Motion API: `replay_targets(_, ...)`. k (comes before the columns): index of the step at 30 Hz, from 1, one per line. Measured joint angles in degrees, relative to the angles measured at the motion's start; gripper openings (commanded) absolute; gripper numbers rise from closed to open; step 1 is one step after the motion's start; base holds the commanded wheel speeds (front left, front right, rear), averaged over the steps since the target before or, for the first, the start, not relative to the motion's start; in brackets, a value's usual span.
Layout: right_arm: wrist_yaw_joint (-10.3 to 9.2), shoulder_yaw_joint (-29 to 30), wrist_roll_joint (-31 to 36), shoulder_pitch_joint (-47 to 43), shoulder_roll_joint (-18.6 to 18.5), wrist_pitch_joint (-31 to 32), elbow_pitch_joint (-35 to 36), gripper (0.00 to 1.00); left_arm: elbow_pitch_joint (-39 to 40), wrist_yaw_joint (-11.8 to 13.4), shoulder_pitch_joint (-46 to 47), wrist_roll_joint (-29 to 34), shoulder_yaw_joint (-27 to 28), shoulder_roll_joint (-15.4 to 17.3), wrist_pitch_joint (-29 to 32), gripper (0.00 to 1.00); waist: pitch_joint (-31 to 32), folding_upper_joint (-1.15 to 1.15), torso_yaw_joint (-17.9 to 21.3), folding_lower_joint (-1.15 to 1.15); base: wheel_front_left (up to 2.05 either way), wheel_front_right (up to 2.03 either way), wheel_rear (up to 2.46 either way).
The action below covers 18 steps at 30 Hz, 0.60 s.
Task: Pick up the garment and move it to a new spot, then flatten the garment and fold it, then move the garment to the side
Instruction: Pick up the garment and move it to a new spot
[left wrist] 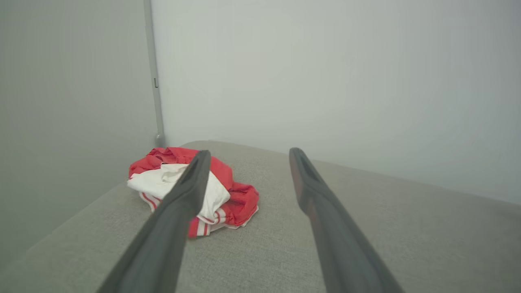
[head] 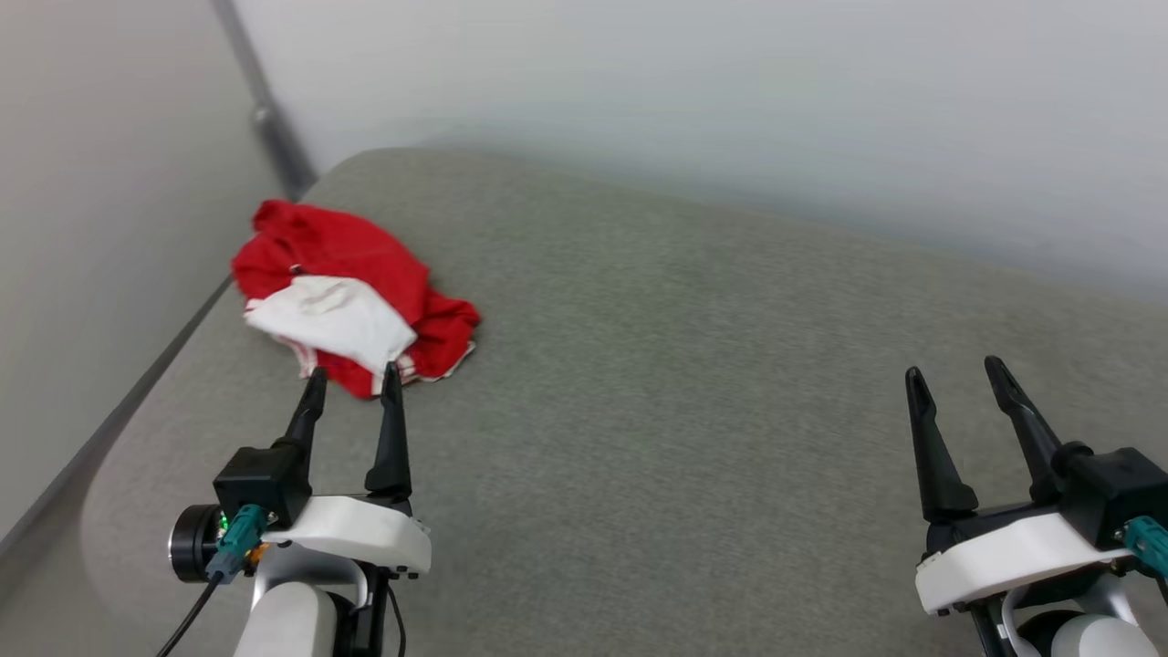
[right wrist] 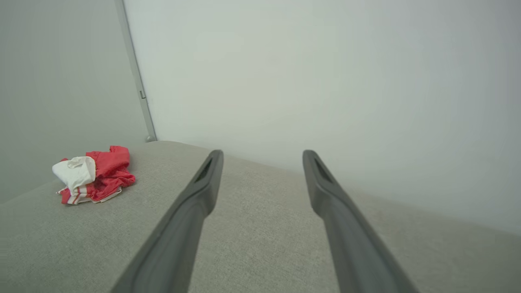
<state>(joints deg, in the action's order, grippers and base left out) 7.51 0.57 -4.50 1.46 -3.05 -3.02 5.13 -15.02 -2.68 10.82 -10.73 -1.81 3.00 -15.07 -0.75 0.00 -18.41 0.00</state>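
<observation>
**Crumpled shirt lies dead ahead of the left gripper, well clear of the right**

Item under inspection: the garment point(head: 351, 292), a red thin-fabric jersey shirt with a white short sleeve and red-and-white striped trim. It lies in a crumpled heap at the far left corner of the grey cloth-covered table point(head: 693, 365), close to the table's left edge and near where the two pale walls meet. The white sleeve is uppermost on the near side. No lettering can be made out. It is not flattened, not folded and not held.

Left gripper point(head: 354, 372): fingers spread wide, nothing between them. In the head view its tips stand at the near hem of the heap. In the left wrist view the heap sits ahead and somewhat left of the gap, partly behind the left-hand finger. Whether the tips touch the fabric cannot be told; they appear to be above the table.

Right gripper point(head: 954, 369): likewise spread wide and empty, over bare table, well apart from the shirt, which shows far off to the left in its wrist view.

Finding: the heap's long axis runs diagonally, from far left to near right. The left arm is plainly the nearer. In my judgement the pick-up calls for a short advance forward, a little leftward, and down.
</observation>
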Motion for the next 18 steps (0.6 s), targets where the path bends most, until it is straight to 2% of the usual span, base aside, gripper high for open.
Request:
replay_targets(11,-0.01,-1.56,0.4,0.76,0.04,0.45,2.5,1.0,0.96,0.19,-0.58,0.3,3.05,-0.02,0.0,1.0,-1.87,0.0,-9.51,0.0,0.0,0.0,0.0)
replay_targets(18,0.0,-2.47,1.05,1.97,0.01,1.46,3.91,1.0,0.91,0.15,0.36,0.45,3.86,-0.05,0.0,1.0,-3.76,0.0,-11.65,0.0,0.0,0.0,0.0)
